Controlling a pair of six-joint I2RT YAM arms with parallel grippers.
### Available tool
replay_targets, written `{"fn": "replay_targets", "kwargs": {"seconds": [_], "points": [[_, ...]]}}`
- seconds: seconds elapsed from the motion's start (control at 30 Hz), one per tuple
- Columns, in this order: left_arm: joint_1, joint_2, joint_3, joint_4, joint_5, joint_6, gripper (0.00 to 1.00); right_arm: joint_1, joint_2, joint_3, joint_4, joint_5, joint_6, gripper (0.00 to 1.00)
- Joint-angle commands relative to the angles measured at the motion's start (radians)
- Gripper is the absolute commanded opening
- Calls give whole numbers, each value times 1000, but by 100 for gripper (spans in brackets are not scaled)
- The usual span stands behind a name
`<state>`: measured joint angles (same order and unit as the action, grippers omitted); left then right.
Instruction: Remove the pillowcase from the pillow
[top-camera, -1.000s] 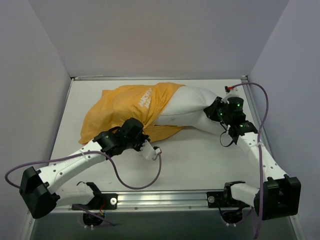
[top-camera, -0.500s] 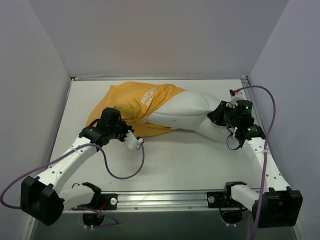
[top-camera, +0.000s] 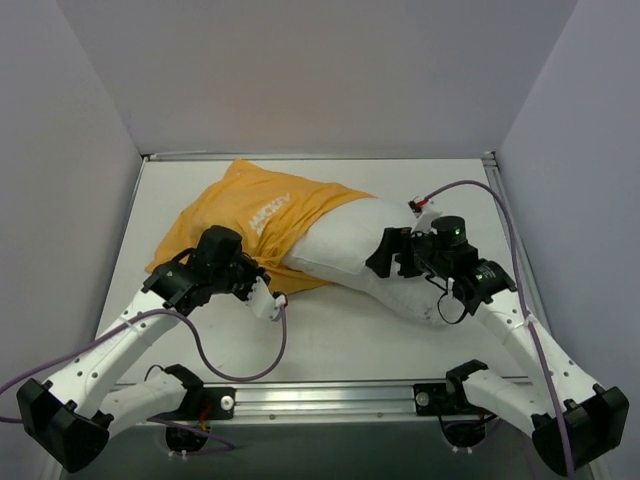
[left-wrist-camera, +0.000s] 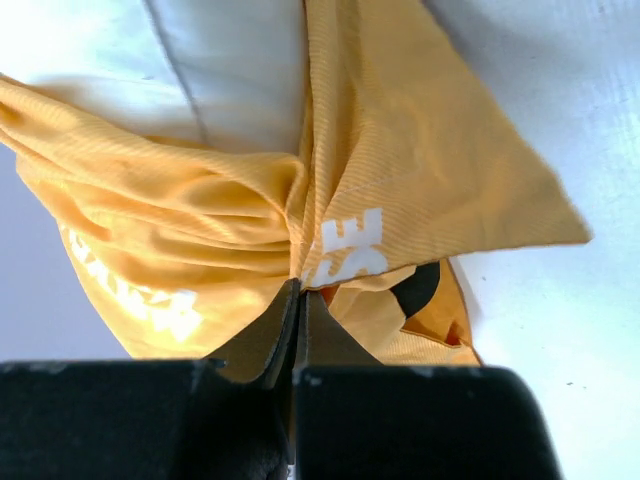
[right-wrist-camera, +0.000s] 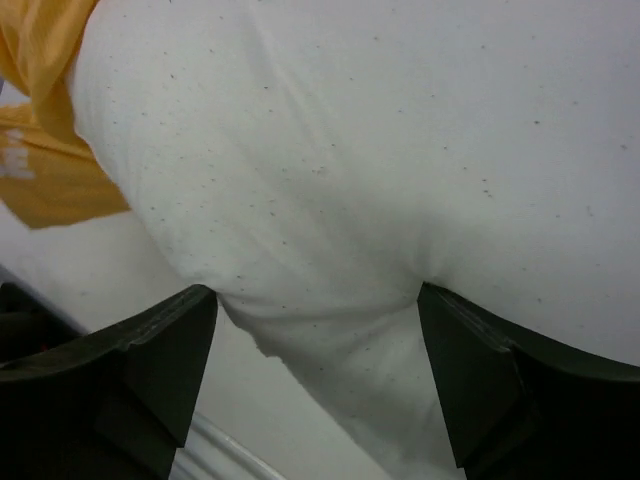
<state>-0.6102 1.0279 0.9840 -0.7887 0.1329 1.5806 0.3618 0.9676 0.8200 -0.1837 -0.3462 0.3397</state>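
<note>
The orange-yellow pillowcase (top-camera: 262, 212) with white lettering covers the left part of the white pillow (top-camera: 340, 248), whose right part lies bare across the table's middle. My left gripper (top-camera: 248, 268) is at the case's near edge, shut on a bunched fold of the pillowcase (left-wrist-camera: 400, 180); its jaws (left-wrist-camera: 300, 290) press together with the cloth pinched at their tips. My right gripper (top-camera: 383, 255) stands open over the bare pillow (right-wrist-camera: 380, 150). Its fingers (right-wrist-camera: 170, 350) are spread wide, and the pillow's end bulges between them. A strip of pillowcase (right-wrist-camera: 50, 150) shows at the left.
The white table (top-camera: 340, 330) is walled by grey panels at the left, back and right. A metal rail (top-camera: 330, 395) runs along the near edge between the arm bases. A purple cable (top-camera: 230, 365) loops over the table near the left arm.
My left gripper has dragged the pillowcase left. My right arm swung left with the pillow's end, and its jaws have opened from their grip on it.
</note>
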Motion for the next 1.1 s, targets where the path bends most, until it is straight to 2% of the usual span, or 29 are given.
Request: {"fn": "replay_targets", "kwargs": {"seconds": [0.0, 0.03, 0.1, 0.2, 0.3, 0.33, 0.47, 0.5, 0.53, 0.6, 0.63, 0.73, 0.77, 0.8, 0.87, 0.9, 0.93, 1.0, 1.07], "points": [[-2, -28, 2, -56, 22, -1, 2, 66, -18, 80, -134, -16, -19, 92], [-3, -38, -4, -61, 34, 2, 2, 75, -20, 138, -151, -33, -30, 99], [-3, -48, -10, -81, 45, 2, 2, 85, -14, 212, -201, -71, -59, 100], [-2, -64, -18, -115, 60, -11, 2, 83, 35, 370, -234, -27, -59, 100], [-3, -86, -39, -142, 76, -13, 2, 65, 166, 476, -229, 53, -96, 100], [-5, -103, -45, -150, 76, -11, 2, 30, 250, 493, -220, 68, -108, 100], [-6, -138, -61, -178, 74, -34, 2, -81, 397, 512, -159, 65, -114, 99], [-8, -146, -56, -182, 76, -68, 6, -83, 410, 487, -149, 90, -113, 98], [-10, -147, -50, -187, 79, -92, 22, -77, 424, 470, -128, 105, -108, 95], [-8, -135, -27, -198, 106, -143, 48, -57, 418, 397, -103, 85, -82, 93], [-11, -126, 4, -208, 119, -187, 69, -32, 396, 368, -86, 95, -73, 92], [-14, -89, 86, -202, 189, -309, 90, 115, 352, 254, -25, 186, -28, 90], [-17, -77, 119, -196, 207, -356, 93, 182, 341, 225, -19, 217, -12, 88], [-20, -46, 155, -190, 247, -469, 94, 213, 307, 156, -11, 280, 22, 87], [-28, -5, 290, -179, 293, -601, 95, 297, 267, 75, 26, 337, 74, 84], [-31, 41, 336, -167, 315, -760, 95, 324, 246, 30, 41, 373, 131, 82], [-34, 69, 416, -115, 332, -851, 95, 351, 205, -58, 84, 380, 160, 79], [-45, 156, 479, -58, 314, -1076, 95, 435, 166, -145, 136, 377, 220, 77], [-97, 230, 571, -40, 231, -1151, 94, 497, 120, -244, 220, 385, 307, 75]]}}
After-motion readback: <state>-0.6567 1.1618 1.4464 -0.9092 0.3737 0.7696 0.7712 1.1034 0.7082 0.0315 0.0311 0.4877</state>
